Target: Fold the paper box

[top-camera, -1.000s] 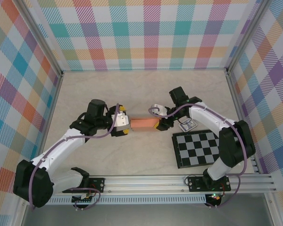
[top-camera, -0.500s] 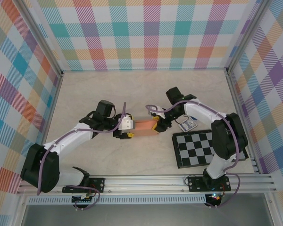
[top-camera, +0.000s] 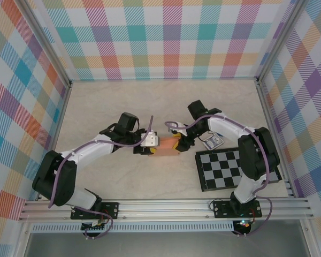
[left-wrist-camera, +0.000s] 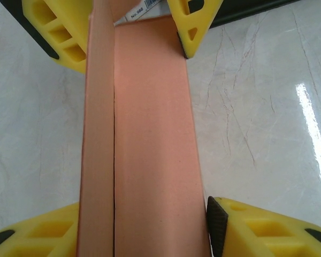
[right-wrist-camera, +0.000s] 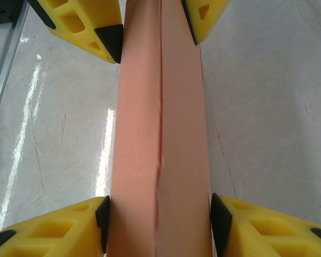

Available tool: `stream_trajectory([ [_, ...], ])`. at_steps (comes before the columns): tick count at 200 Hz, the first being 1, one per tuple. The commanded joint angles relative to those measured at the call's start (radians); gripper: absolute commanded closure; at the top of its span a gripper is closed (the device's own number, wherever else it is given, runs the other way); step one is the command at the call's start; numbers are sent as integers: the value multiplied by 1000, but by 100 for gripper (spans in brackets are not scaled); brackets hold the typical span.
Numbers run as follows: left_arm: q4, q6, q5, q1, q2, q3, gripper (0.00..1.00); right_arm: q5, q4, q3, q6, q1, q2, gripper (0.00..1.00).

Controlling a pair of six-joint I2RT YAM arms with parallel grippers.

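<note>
From above, the paper box [top-camera: 165, 145] lay in the middle of the table [top-camera: 107, 107], caught between my two claws. My left claw [top-camera: 151, 147] had one end and my right claw [top-camera: 176, 143] had the other. The checkered board [top-camera: 232, 168] sat apart, off to the right.

From my left wrist, my left claw [left-wrist-camera: 144, 235] was closed snug on the box [left-wrist-camera: 150, 134], with a yellow finger [left-wrist-camera: 257, 227] on each side. The box ran away from me to the right claw [left-wrist-camera: 134, 24] at the far end. A long slit [left-wrist-camera: 114, 134] ran down the top, where two flaps met.

From my right wrist, my right claw [right-wrist-camera: 158, 225] pinched the box [right-wrist-camera: 160, 134] too, with black pads [right-wrist-camera: 218, 214] against both side walls.

I thought the box was very light, just thin card with air inside. It would squash if I squeezed hard, and the smooth card could slip. The side walls near the ends looked like the best place to hold. The top flaps would only cave in.
</note>
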Motion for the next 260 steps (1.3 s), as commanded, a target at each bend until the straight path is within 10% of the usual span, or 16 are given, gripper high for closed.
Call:
stream_trajectory([
  [1, -17, 18, 20, -8, 29, 37, 53, -14, 32, -23, -28, -9, -12, 43],
  [53, -54, 20, 30, -13, 76, 86, 57, -57, 66, -54, 76, -42, -91, 23],
  [66, -54, 16, 31, -14, 78, 86, 57, -46, 87, -85, 97, -42, -142, 0],
  [106, -54, 7, 30, -13, 94, 95, 52, 108, 249, -203, 343, -44, -324, 0],
  [137, -97, -7, 44, -14, 114, 114, 52, 213, 374, -240, 727, -54, -469, 0],
  [166, -98, -11, 54, -14, 121, 122, 52, 647, 166, -133, 1392, -64, -504, 0],
  [260, -125, -18, 55, -13, 106, 132, 50, 36, -41, -26, 1929, -171, -230, 32],
])
